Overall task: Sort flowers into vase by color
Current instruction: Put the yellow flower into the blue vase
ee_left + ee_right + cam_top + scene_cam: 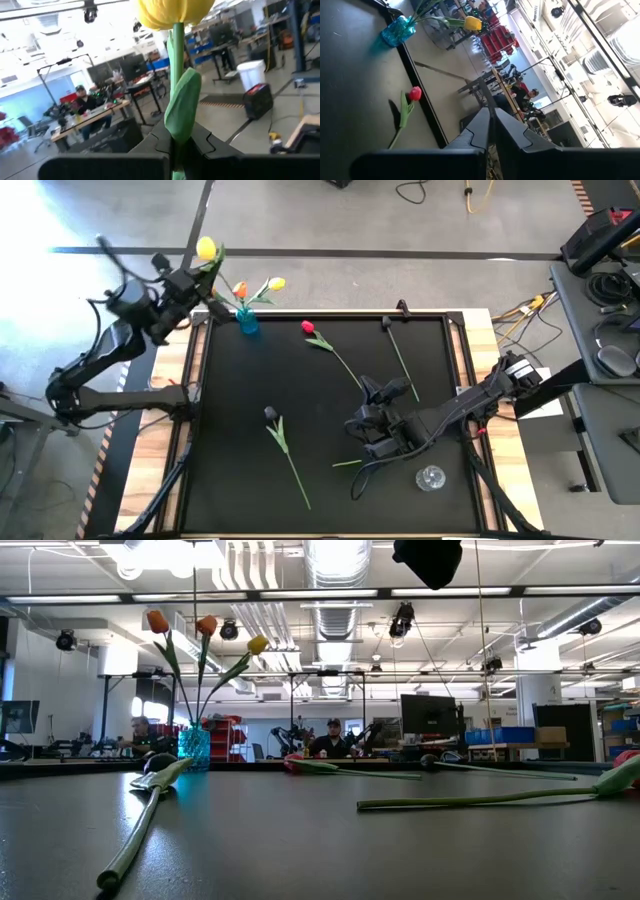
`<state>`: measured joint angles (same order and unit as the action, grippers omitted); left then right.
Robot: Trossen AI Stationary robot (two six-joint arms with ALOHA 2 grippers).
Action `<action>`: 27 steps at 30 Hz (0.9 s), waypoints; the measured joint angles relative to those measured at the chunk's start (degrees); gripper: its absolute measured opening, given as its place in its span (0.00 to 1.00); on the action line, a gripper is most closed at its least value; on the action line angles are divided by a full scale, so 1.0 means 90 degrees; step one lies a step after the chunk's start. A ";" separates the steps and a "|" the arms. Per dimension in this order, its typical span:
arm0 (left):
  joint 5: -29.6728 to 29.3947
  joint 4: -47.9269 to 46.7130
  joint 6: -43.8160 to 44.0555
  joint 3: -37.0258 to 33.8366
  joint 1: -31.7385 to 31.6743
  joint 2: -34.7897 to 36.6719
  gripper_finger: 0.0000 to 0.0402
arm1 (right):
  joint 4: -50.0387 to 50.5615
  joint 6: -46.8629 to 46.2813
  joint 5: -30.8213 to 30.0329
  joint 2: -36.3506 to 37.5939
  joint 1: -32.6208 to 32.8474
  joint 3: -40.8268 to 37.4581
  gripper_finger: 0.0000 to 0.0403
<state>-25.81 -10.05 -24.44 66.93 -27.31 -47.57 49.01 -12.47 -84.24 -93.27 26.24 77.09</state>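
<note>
yellow tulip (172, 10) pinched in left gripper (190, 283) fingers, above blue vase (247, 321) at table's (230, 440) 11 o'clock; vase holds orange and yellow. right gripper (368, 430) fingers pressed together, hold unclear. red tulip (309, 328), two dark tulips (271, 414) unsorted.

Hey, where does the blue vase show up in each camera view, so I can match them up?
High view: blue vase at the mat's far left edge, near the left arm.
Low view: blue vase left of centre, at the table's far edge.
Left wrist view: not in it.
Right wrist view: blue vase near the top left.
Shared landmark: the red tulip lying near it.
</note>
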 joint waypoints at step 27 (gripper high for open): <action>0.3295 0.0072 0.1603 -0.0326 -0.3613 -0.1727 0.00 | -0.0002 -0.0053 -0.0138 -0.0002 0.0000 -0.0019 0.04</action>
<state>3.85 -9.40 -10.01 63.99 -59.83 -63.11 48.99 -12.95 -85.49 -93.30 26.24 76.92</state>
